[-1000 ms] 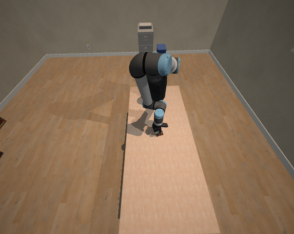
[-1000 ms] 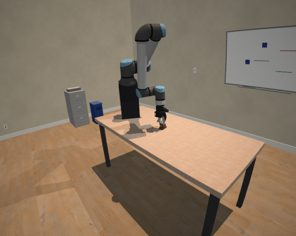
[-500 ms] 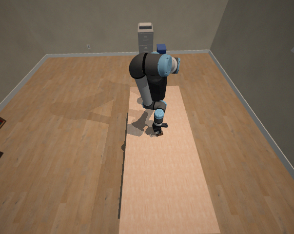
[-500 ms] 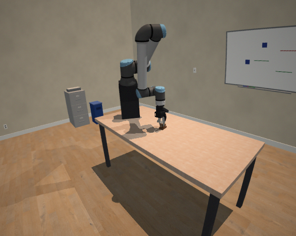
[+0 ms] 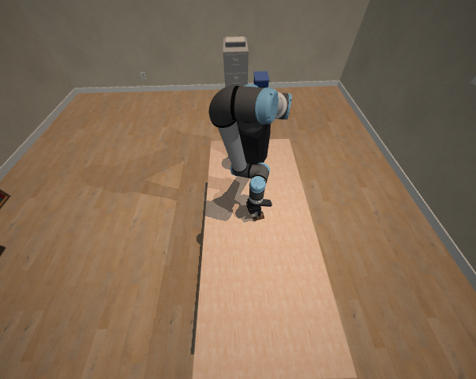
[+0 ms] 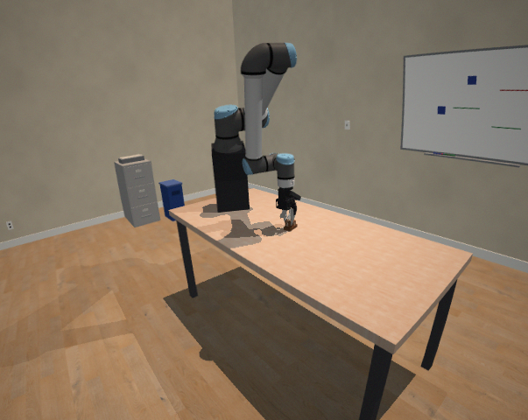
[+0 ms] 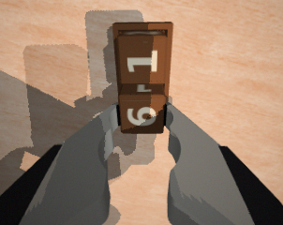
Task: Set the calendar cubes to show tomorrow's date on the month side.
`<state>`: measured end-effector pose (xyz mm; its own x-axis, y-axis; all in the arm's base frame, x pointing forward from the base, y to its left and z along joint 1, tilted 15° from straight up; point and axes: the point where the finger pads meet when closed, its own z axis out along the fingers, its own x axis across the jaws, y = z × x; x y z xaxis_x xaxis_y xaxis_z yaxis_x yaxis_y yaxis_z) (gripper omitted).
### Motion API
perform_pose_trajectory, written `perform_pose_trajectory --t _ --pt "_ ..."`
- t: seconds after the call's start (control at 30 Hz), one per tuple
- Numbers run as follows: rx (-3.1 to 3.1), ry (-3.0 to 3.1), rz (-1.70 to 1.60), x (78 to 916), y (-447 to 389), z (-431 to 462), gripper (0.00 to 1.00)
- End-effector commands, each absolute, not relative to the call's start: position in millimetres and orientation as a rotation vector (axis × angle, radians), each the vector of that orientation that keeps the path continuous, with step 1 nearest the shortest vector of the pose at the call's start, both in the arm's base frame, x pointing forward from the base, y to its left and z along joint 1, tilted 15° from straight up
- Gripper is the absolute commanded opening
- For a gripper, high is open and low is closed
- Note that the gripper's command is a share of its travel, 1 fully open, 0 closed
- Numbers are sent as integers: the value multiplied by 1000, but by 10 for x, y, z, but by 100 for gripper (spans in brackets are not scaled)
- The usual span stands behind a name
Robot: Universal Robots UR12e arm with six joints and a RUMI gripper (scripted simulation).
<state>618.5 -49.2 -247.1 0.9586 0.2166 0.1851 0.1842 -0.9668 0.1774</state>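
The brown calendar tray [image 7: 142,24] [image 5: 259,218] [image 6: 290,227] lies on the table. One brown cube [image 7: 142,46] sits at its far end in the wrist view, with a pale 1 lying sideways on its top face. My gripper [image 7: 142,104] [image 5: 255,215] [image 6: 289,221] is shut on the other cube [image 7: 153,99], at the tray's near end. That cube's top shows a sideways 6 or 9. A pale mark shows in the narrow gap between the cubes. Whether the held cube rests flat is hard to tell. The month-name side and the digits facing it are hidden.
The long wooden table [image 5: 266,294] [image 6: 345,253] carries the arm's black pedestal [image 6: 230,180] behind the tray. A grey filing cabinet [image 5: 235,61] [image 6: 139,192] and a blue bin [image 5: 260,77] [image 6: 172,199] stand on the floor beyond the table.
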Motion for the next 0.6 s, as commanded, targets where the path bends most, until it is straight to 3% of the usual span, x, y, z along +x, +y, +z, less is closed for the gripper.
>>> perform_pose_trajectory --t 0.0,0.57 --pt "2951 304 306 6187 -491 -2467 11" --pt "2951 304 306 6197 -497 -2510 11"
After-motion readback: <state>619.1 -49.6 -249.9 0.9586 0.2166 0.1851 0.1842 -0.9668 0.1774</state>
